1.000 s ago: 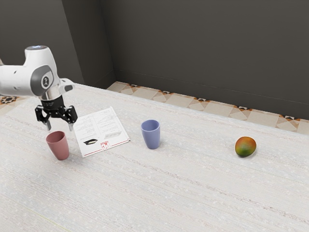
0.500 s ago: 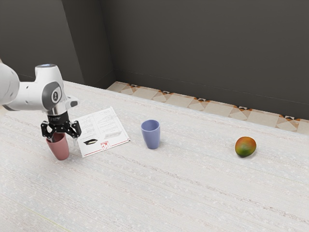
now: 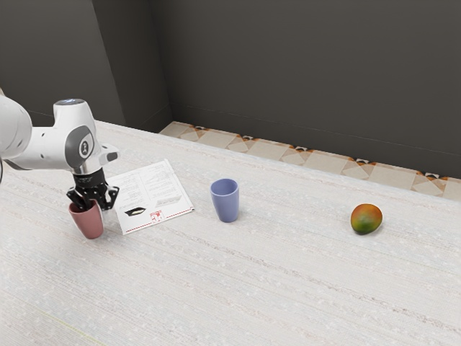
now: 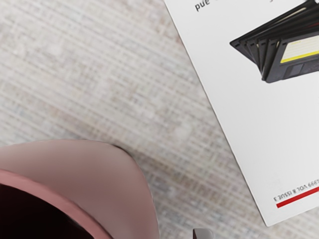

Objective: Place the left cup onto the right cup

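Pink cup (image 3: 88, 223) unlifted, blue cup (image 3: 225, 200) well apart from it; gripper (image 3: 90, 206) at its rim (clamped or not, cannot tell).

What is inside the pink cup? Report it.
In the wrist view, the visible part inside the pink cup is dark, with nothing showing in it. Its bottom is out of sight; in the exterior view the gripper sits over the cup's mouth and covers it.

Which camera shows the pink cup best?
The exterior view: the pink cup shows almost whole there, standing on the table beside the leaflet, with the arm's hand at its rim. The wrist view catches a blurred part of the cup's rim and side, close under the hand.
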Tool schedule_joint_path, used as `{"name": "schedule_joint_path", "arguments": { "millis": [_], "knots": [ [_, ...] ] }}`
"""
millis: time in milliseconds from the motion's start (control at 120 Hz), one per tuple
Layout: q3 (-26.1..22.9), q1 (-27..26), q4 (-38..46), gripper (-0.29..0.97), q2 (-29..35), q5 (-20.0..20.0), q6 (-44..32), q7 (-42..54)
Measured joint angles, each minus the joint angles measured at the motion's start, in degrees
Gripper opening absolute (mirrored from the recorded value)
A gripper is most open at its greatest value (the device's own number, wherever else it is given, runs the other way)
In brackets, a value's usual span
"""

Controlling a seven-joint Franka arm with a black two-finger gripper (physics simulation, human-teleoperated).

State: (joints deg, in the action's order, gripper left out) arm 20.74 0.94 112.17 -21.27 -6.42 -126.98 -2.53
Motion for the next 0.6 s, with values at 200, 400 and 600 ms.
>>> {"name": "schedule_joint_path", "arguments": {
  "millis": [200,400,600],
  "knots": [
    [0.0,-0.2,0.0,-0.05,0.2,0.1,-0.2,-0.1],
    [0.0,-0.2,0.3,-0.09,0.3,0.3,-0.3,-0.5],
    [0.1,-0.2,0.5,-0.10,0.5,0.5,-0.4,-1.0]
  ]
}}
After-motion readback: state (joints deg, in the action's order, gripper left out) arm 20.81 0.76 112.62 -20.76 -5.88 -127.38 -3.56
